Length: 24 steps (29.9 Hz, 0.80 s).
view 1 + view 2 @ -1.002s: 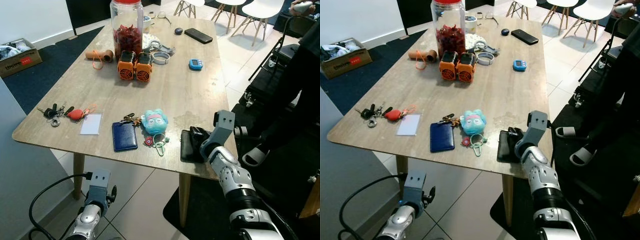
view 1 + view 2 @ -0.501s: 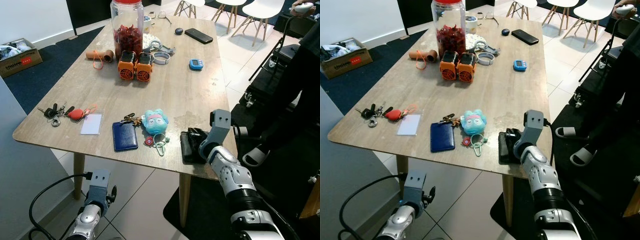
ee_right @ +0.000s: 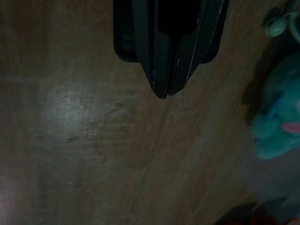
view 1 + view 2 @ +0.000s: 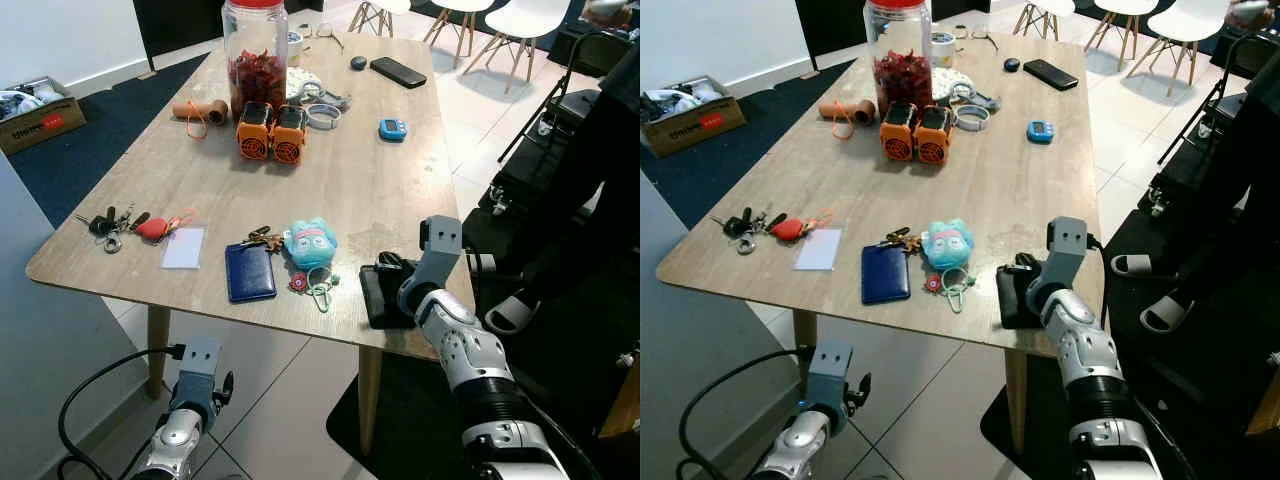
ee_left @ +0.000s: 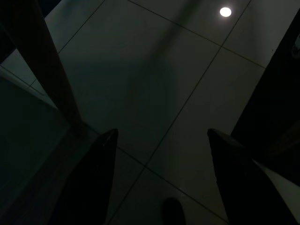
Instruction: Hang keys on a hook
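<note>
My right gripper (image 3: 164, 89) low over near right edge of table (image 4: 350, 190), fingers pressed together, nothing held. Keys (image 4: 112, 228) lie far left on table (beside red tag), well apart. My left gripper (image 5: 161, 183) hangs under table, fingers spread wide.

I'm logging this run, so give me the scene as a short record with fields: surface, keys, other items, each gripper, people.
surface: wooden table
keys: key bunch with red fob near the table's left edge; second key bunch beside a blue card holder
other items: teal plush keychain, two orange fans, jar of red contents, black phone
right gripper: fingers together, low over the table's near right part
left gripper: open, idle below the table
people: dark-clothed person, right
</note>
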Motion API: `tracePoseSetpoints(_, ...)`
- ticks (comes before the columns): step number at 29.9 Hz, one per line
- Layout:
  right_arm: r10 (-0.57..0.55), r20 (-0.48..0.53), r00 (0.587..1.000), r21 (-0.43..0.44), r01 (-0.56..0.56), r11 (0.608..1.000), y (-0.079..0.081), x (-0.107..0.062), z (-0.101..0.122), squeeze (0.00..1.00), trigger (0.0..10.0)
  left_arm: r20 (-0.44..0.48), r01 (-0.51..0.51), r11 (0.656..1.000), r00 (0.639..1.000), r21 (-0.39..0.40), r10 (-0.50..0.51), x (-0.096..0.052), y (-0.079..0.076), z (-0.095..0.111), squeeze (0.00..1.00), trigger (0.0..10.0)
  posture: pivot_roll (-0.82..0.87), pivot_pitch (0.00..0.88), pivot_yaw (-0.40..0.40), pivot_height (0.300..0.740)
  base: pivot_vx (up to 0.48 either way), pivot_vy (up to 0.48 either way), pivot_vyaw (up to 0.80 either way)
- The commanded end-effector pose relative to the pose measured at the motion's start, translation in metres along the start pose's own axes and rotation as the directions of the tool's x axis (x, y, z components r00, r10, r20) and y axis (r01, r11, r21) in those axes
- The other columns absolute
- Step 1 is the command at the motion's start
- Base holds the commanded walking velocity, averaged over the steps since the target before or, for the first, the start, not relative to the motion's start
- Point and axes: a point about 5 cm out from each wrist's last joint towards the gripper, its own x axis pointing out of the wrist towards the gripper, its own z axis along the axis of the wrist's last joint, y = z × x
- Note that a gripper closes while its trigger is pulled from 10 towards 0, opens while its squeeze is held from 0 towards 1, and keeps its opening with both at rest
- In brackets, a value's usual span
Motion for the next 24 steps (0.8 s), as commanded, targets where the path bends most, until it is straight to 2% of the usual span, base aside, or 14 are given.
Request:
tracePoseSetpoints(1, -0.03, 0.053, 0.998, 0.043, 0.028, 0.999, -0.006, -0.002, 0.01, 0.0, 0.0, -0.016, -0.003, 1.0, 1.0, 0.011, 0.003, -0.001, 0.003, -0.003, 0.0, 10.0, 0.09, 0.048, -0.061, 0.74, 0.0, 0.0, 0.0)
tracePoseSetpoints(2, -0.039, 0.114, 0.993, 0.082, 0.03, 0.996, -0.007, -0.002, 0.024, 0.0, 0.0, -0.016, -0.003, 1.0, 1.0, 0.011, 0.003, -0.001, 0.003, -0.003, 0.0, 10.0, 0.09, 0.048, -0.061, 0.74, 0.0, 0.0, 0.0)
tracePoseSetpoints(3, -0.039, 0.114, 0.993, 0.082, 0.03, 0.996, -0.007, -0.002, 0.024, 0.0, 0.0, -0.016, -0.003, 1.0, 1.0, 0.011, 0.003, -0.001, 0.003, -0.003, 0.0, 10.0, 0.09, 0.048, -0.061, 0.74, 0.0, 0.0, 0.0)
tracePoseSetpoints(5, -0.048, 0.254, 0.966, 0.139, 0.013, 0.99, -0.008, -0.005, 0.06, 0.0, 0.0, -0.015, -0.004, 1.0, 1.0, 0.011, 0.004, -0.001, 0.004, -0.002, 0.0, 10.0, 0.09, 0.045, -0.057, 0.74, 0.0, 0.0, 0.0)
tracePoseSetpoints(14, -0.047, 0.393, 0.918, 0.149, -0.014, 0.989, -0.002, -0.01, 0.108, 0.0, 0.0, -0.015, -0.005, 1.0, 1.0, 0.008, 0.005, -0.001, 0.004, -0.002, 0.0, 10.0, 0.09, 0.053, -0.055, 0.74, 0.0, 0.0, 0.0)
tracePoseSetpoints(18, -0.036, 0.401, 0.915, 0.148, -0.026, 0.989, 0.0, -0.011, 0.113, 0.0, 0.0, -0.017, -0.005, 1.0, 1.0, 0.006, 0.006, -0.001, 0.004, -0.002, 0.0, 10.0, 0.09, 0.057, -0.056, 0.74, 0.0, 0.0, 0.0)
tracePoseSetpoints(21, -0.02, 0.316, 0.948, 0.087, -0.008, 0.996, 0.0, -0.007, 0.095, 0.0, 0.2, -0.019, -0.004, 1.0, 1.0, 0.006, 0.004, -0.001, 0.004, -0.003, 0.0, 10.0, 0.09, 0.059, -0.056, 0.74, 0.0, 0.0, 0.0)
tracePoseSetpoints(22, -0.022, 0.287, 0.958, 0.067, 0.002, 0.998, -0.001, -0.005, 0.089, 0.0, 0.9, -0.019, -0.004, 1.0, 1.0, 0.006, 0.004, -0.001, 0.004, -0.003, 0.0, 10.0, 0.09, 0.06, -0.057, 0.74, 0.0, 0.0, 0.0)
tracePoseSetpoints(23, -0.029, 0.251, 0.968, 0.049, 0.017, 0.999, -0.002, -0.004, 0.08, 0.0, 4.6, -0.02, -0.003, 1.0, 1.0, 0.008, 0.003, -0.001, 0.004, -0.003, 0.0, 10.0, 0.09, 0.06, -0.057, 0.74, 0.0, 0.0, 0.0)
tracePoseSetpoints(24, -0.029, 0.251, 0.968, 0.049, 0.017, 0.999, -0.002, -0.004, 0.08, 0.0, 4.6, -0.02, -0.003, 1.0, 1.0, 0.008, 0.003, -0.001, 0.004, -0.003, 0.0, 10.0, 0.09, 0.06, -0.057, 0.74, 0.0, 0.0, 0.0)
